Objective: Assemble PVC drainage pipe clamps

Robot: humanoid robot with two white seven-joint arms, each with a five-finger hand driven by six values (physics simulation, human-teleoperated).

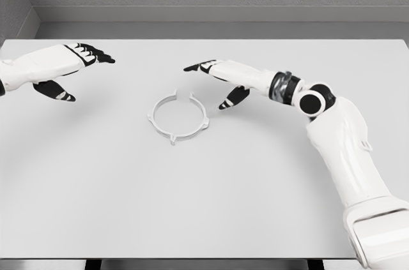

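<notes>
A white ring-shaped pipe clamp (178, 117) lies flat on the white table (204, 193), near its middle, with a small gap at its top and little tabs around the rim. My right hand (214, 82) hovers just right of and above the clamp, fingers spread, thumb pointing down toward the table, holding nothing. My left hand (75, 69) is at the far left, well away from the clamp, fingers extended and empty.
The table's far edge (204, 40) stops short of a grey wall. My right forearm (339, 142) crosses the right side of the table.
</notes>
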